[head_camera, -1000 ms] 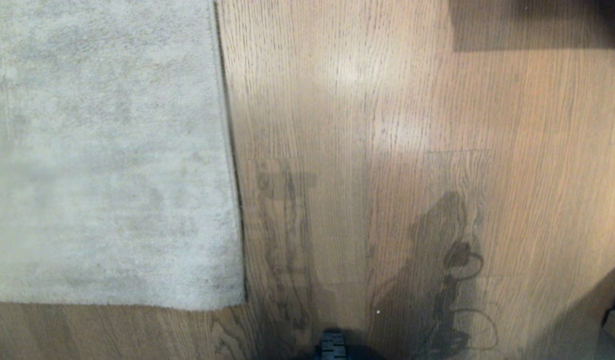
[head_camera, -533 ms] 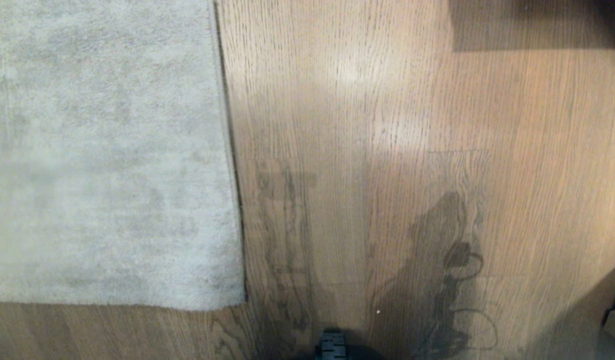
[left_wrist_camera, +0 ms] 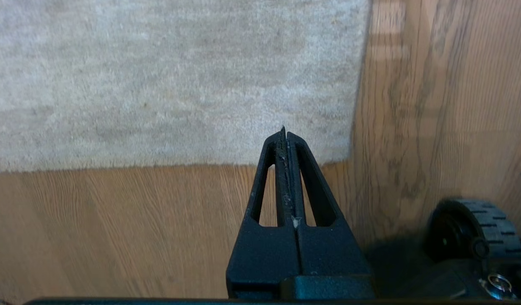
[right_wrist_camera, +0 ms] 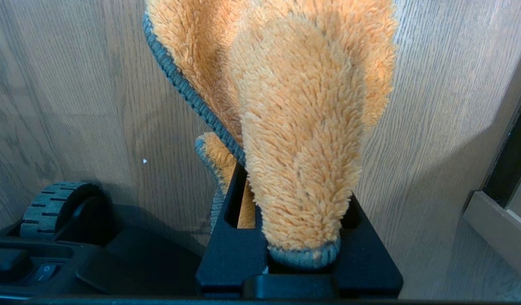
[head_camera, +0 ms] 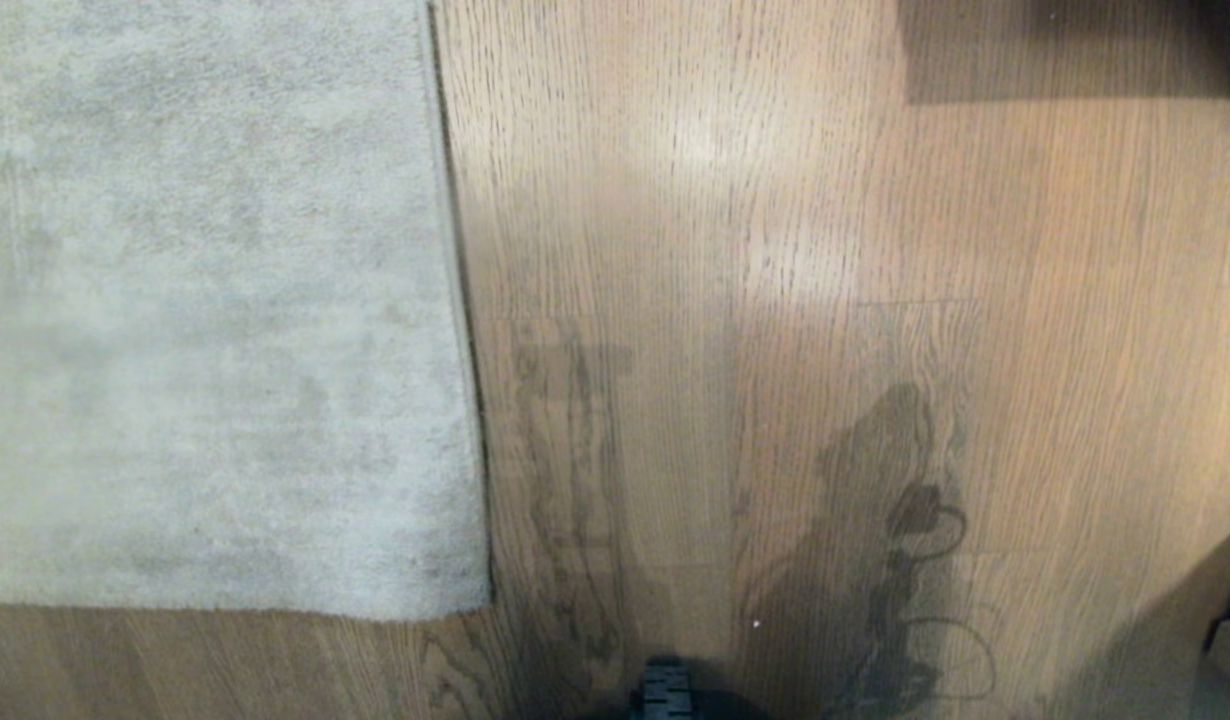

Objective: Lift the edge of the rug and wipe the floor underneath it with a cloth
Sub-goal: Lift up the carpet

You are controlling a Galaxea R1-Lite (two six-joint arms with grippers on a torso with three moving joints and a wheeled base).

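Rug edge (left_wrist_camera: 353,127) lies flat on the floor (head_camera: 775,250), near it the clenched, empty left gripper (left_wrist_camera: 286,135), while the right gripper (right_wrist_camera: 294,203) clamps the cloth (right_wrist_camera: 298,127) for wiping.

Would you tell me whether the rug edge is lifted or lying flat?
Flat: the rug edge and corner rest flush on the floor.

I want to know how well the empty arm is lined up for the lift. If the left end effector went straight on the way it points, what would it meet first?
Probably the rug near its corner: the shut left end effector points just past the rug edge, though depth is unclear.
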